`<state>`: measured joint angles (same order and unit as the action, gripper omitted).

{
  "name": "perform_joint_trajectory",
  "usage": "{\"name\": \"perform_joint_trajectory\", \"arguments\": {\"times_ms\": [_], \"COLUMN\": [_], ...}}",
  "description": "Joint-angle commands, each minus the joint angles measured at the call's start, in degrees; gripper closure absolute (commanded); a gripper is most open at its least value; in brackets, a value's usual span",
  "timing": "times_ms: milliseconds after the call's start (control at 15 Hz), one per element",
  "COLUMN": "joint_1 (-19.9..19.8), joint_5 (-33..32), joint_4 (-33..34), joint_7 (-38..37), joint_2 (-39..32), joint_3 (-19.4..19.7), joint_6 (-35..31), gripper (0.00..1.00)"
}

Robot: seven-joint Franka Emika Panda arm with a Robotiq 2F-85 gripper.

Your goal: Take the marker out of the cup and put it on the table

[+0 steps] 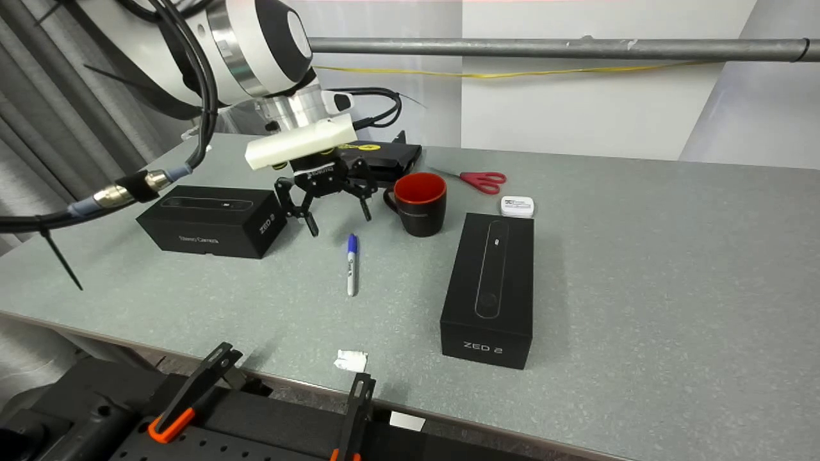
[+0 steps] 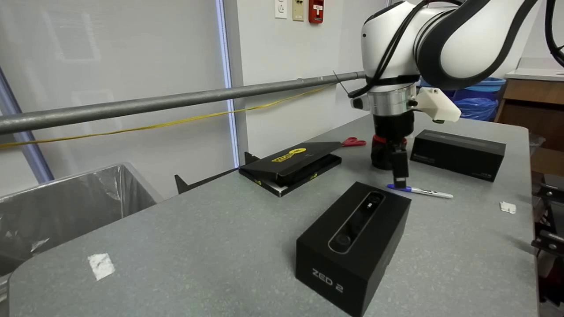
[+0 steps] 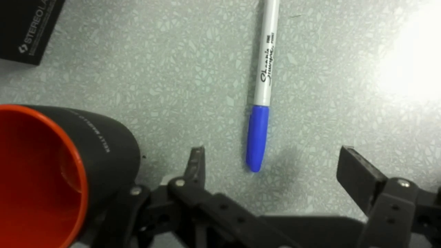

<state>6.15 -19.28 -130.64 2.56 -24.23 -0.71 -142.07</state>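
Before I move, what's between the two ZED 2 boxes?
The marker, lying on the table in both exterior views. The cup stands off the direct line; the open gripper hangs near the marker.

"That marker (image 3: 263, 93) has a blue cap and a white barrel, doesn't it?"

"Yes, with black lettering along the white."

"And the cup (image 1: 421, 211)?"

"Black outside with pale lettering, orange-red at the rim and inside."

"I'd call the table (image 1: 672, 288) grey."

"Grey, sure, flecked with paler chips."

"The gripper (image 1: 341, 225) looks black to me, the arm (image 2: 473, 48) white with black bands."

"And see the flat box (image 2: 297, 160)? Black, with yellow print."

"The scissors (image 1: 473, 179) have red handles."
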Motion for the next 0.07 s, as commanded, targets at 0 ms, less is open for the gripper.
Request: {"name": "perform_joint_trajectory", "arguments": {"times_ms": [0], "joint_1": [0.1], "joint_5": [0.1], "joint_4": [0.1], "joint_7": [0.1], "joint_2": [0.0], "joint_3": [0.1], "joint_6": [0.1], "gripper": [0.00]}}
